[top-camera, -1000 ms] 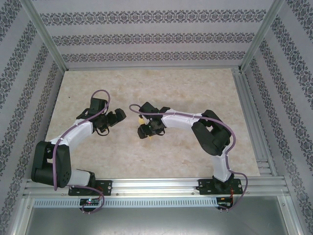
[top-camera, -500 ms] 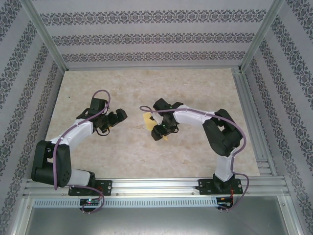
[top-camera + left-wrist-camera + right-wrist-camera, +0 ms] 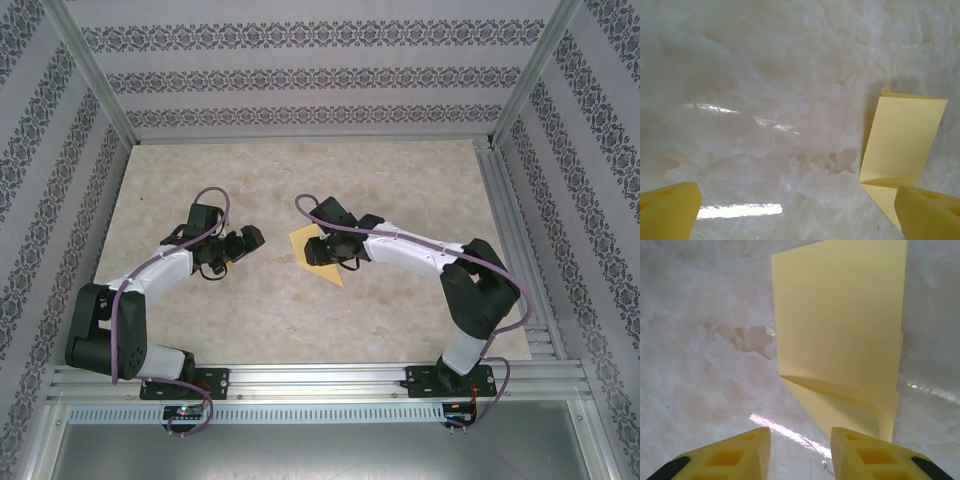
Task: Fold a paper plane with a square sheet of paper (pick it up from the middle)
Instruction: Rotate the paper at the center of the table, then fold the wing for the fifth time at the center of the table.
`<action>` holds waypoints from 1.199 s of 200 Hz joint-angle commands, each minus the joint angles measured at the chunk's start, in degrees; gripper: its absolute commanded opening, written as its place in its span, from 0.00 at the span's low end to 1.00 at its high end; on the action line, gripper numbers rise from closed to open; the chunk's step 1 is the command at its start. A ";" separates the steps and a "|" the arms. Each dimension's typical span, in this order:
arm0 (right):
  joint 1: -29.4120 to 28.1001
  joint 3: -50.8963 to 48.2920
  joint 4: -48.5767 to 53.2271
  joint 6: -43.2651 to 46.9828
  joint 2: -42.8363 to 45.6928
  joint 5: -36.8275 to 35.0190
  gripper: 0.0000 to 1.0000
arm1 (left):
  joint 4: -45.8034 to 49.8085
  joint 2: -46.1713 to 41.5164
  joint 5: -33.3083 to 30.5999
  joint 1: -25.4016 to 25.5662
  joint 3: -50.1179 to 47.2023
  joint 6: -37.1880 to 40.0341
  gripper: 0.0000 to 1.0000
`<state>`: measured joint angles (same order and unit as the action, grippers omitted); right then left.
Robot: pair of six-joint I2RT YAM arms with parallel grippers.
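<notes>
Marbled counter (image 3: 250, 320): folded yellow paper (image 3: 840, 325) lies just ahead of half-open, empty right jaws; left jaws gape wide, empty.

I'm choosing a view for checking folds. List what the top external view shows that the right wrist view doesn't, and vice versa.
Top external: the left hand clear of the yellow paper, and the patterned walls. Right wrist: fold lines and layered edges up close, the right hand with fingers parted, nothing between. Both: the folded paper on the marble table.
</notes>
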<state>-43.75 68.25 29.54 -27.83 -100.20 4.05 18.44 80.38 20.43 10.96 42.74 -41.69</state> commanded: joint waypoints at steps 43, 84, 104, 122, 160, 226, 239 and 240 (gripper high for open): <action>2.35 -0.44 -3.18 -2.13 -4.29 -0.39 0.37 | -4.53 1.18 2.70 2.63 -0.90 -2.19 1.00; 3.65 -1.53 -5.85 -2.63 -6.12 1.55 0.37 | -6.78 2.84 4.06 5.00 -0.82 -3.57 1.00; 4.16 -2.05 -6.72 -2.75 -6.99 2.10 0.37 | -8.82 3.99 5.31 6.62 -0.71 -4.80 1.00; 4.73 -2.95 -7.78 -3.29 -7.44 2.45 0.37 | -10.63 5.01 6.25 8.07 -0.64 -6.04 1.00; 6.42 -6.53 -12.30 -5.40 -7.55 5.87 0.37 | -16.68 7.41 8.30 11.53 -1.42 -10.20 0.96; 10.32 -13.99 -22.79 -12.00 -6.78 15.20 0.37 | -25.32 13.54 9.03 17.68 0.10 -18.38 0.68; 10.77 -14.74 -23.73 -12.61 -6.68 15.80 0.37 | -26.13 14.73 8.67 18.28 0.45 -19.89 0.60; 10.78 -14.78 -23.82 -12.65 -6.68 15.80 0.37 | -26.20 14.81 8.63 18.34 0.47 -19.99 0.60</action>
<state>-33.76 56.47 8.88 -37.54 -105.69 17.76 -2.46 93.25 28.51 27.99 41.95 -57.01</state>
